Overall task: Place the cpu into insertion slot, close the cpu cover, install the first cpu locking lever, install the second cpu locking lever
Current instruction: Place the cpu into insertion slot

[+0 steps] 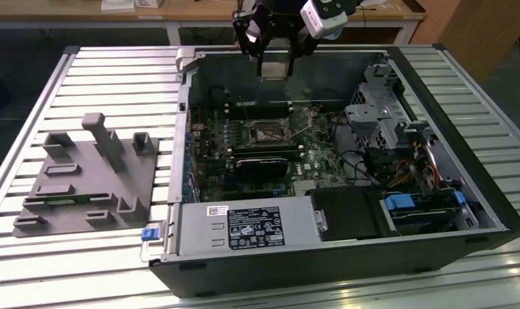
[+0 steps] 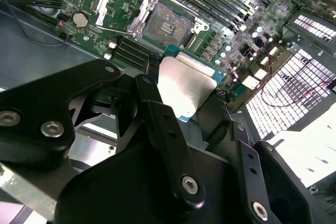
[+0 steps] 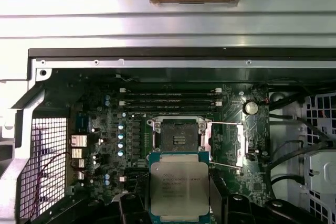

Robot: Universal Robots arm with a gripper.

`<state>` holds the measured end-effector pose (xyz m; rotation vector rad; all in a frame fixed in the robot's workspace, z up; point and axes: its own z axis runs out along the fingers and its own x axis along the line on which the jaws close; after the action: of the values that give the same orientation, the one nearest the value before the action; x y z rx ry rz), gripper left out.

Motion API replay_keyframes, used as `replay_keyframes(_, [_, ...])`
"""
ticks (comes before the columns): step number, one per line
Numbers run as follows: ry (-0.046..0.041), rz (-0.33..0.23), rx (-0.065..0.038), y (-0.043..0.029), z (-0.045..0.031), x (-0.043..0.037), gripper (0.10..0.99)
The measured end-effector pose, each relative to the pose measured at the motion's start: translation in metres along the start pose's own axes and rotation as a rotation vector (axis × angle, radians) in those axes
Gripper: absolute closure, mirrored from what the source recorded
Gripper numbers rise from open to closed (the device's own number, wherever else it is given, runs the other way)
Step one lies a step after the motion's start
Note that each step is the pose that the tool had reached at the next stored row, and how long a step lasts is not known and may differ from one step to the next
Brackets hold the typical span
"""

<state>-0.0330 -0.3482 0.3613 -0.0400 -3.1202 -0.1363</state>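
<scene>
My gripper (image 1: pixel 274 64) hangs above the board inside the open computer case, shut on the cpu (image 1: pixel 274 69), a small grey-tan square chip. In both wrist views the cpu (image 3: pixel 178 182) (image 2: pixel 186 85) sits flat between the black fingers (image 2: pixel 157 103), clear of the board. The insertion slot (image 3: pixel 178 136) (image 2: pixel 168 24) (image 1: pixel 267 132) lies on the green board, its dark centre bare. The cpu cover (image 3: pixel 239 145) (image 2: pixel 118 6) is swung open beside the slot. A thin metal locking lever (image 3: pixel 223 124) stands raised along the cover.
Long black memory slots (image 1: pixel 260 106) run behind the socket and a black card (image 1: pixel 264 168) lies in front of it. A metal drive cage (image 1: pixel 388 122) with cables is at the exterior view's right. A grey fixture (image 1: pixel 87 177) stands on the slatted table at the left.
</scene>
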Motion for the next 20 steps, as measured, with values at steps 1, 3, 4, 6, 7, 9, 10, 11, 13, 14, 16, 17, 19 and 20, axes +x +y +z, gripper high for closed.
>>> replay_keyframes(1, [0.0,0.0,0.0,0.0,0.0005,0.0,0.545])
replay_keyframes(3, [0.0001,0.0,0.0,-0.0001,0.0014,0.0,0.545])
replay_keyframes(4, [0.0001,0.0,0.0,-0.0002,0.0019,0.0,0.545])
replay_keyframes(6, [0.0001,0.0,0.0,-0.0002,0.0028,-0.0001,0.545])
replay_keyframes(7, [0.0,0.0,0.0,-0.0003,0.0032,0.0,0.545])
replay_keyframes(9, [0.0,0.0,0.0,-0.0003,0.004,-0.0001,0.545])
replay_keyframes(10, [0.0,0.0,0.0,-0.0004,0.0044,-0.0001,0.545])
replay_keyframes(11, [0.0001,0.0,0.0,-0.0004,0.0048,-0.0001,0.545])
replay_keyframes(13, [0.0001,0.0,0.0,-0.0005,0.0055,-0.0001,0.545])
replay_keyframes(14, [0.0,0.0,0.0,-0.0005,0.0058,-0.0001,0.545])
replay_keyframes(16, [0.0001,0.0,0.0,-0.0006,0.0064,-0.0001,0.545])
replay_keyframes(17, [0.0001,0.0,0.0,-0.0006,0.0066,-0.0001,0.545])
replay_keyframes(19, [0.0,0.0,0.0,-0.0006,0.0073,-0.0001,0.545])
replay_keyframes(20, [0.0,0.0,0.0,-0.0007,0.0076,-0.0001,0.545])
